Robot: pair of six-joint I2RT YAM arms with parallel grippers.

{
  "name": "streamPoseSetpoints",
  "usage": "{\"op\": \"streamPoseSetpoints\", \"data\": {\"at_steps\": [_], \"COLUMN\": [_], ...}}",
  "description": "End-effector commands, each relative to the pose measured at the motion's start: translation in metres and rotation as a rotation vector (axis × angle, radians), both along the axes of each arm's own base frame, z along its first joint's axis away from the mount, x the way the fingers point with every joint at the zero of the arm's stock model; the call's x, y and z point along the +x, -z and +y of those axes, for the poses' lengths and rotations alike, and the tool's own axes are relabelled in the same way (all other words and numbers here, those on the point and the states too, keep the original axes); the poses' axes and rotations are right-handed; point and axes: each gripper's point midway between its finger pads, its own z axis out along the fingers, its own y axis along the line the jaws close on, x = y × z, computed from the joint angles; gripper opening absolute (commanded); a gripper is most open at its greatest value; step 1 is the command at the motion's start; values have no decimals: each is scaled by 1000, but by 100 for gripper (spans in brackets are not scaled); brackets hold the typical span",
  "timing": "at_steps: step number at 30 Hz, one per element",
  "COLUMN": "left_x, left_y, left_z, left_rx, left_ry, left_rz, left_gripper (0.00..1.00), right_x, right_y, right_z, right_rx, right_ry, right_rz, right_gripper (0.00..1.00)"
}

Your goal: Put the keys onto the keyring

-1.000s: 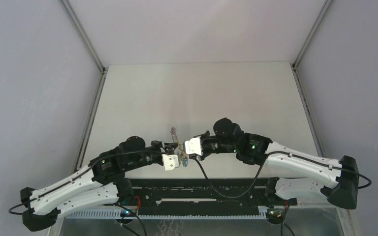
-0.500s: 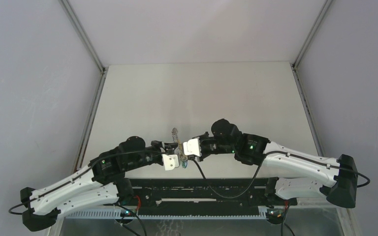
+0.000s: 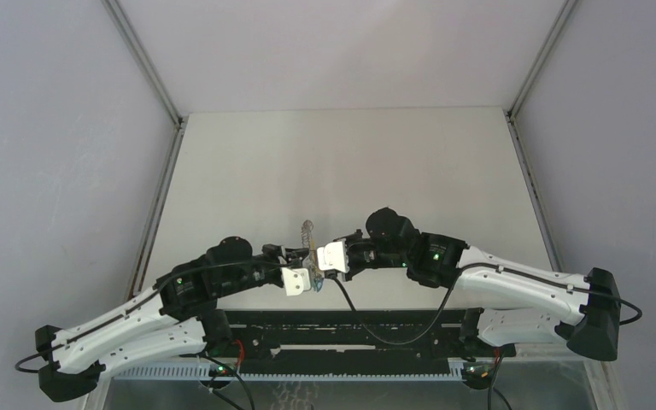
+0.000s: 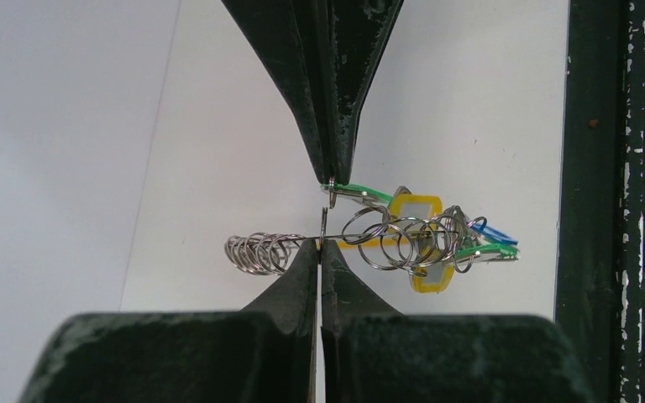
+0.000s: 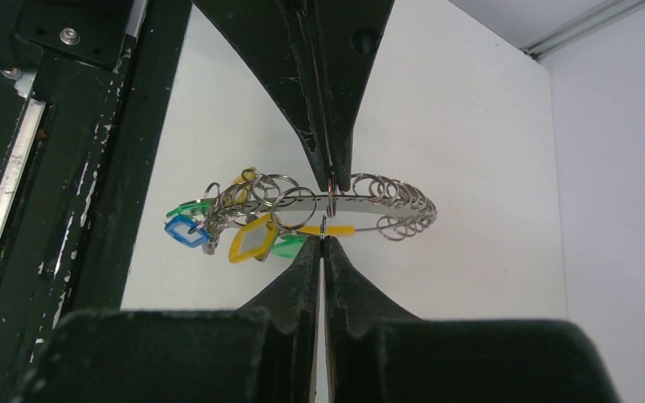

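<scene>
Both grippers meet tip to tip well above the table's near part. My left gripper (image 4: pixel 322 245) is shut on the thin silvery wire of the keyring (image 4: pixel 256 252), between a coil of rings and a bunch of rings. A yellow tag (image 4: pixel 420 220), a blue key (image 4: pixel 491 231) and a green key (image 4: pixel 487 250) hang in that bunch. My right gripper (image 5: pixel 323 241) is shut on the small ring of another green key (image 5: pixel 290 246), right at the keyring's yellow band (image 5: pixel 340 228). From above, the keyring's free end (image 3: pixel 307 231) sticks out beyond both grippers.
The white table (image 3: pixel 350 154) stretches away behind the grippers, with grey walls on three sides. A black rail frame (image 3: pixel 350 320) runs along the near edge.
The keyring's free end has swung slightly to the right. The right arm has hardly moved. Both grippers stay shut.
</scene>
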Motion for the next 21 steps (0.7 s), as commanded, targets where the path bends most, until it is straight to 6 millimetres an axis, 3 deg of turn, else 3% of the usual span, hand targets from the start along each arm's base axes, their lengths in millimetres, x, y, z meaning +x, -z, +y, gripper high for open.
{"op": "streamPoseSetpoints", "data": {"at_steps": [1, 21], "left_x": [1, 5], "left_y": [-17, -14], "left_z": [-9, -9], "left_rx": [-76, -63], "left_ry": [8, -15], "left_rz": [-27, -15], "left_gripper": [0, 0], "right_x": [-1, -1], "right_y": [-15, -18], "right_z": [3, 1], "right_rx": [42, 51], "right_ry": [1, 14], "right_rz": [-28, -42], "right_gripper": [0, 0]}}
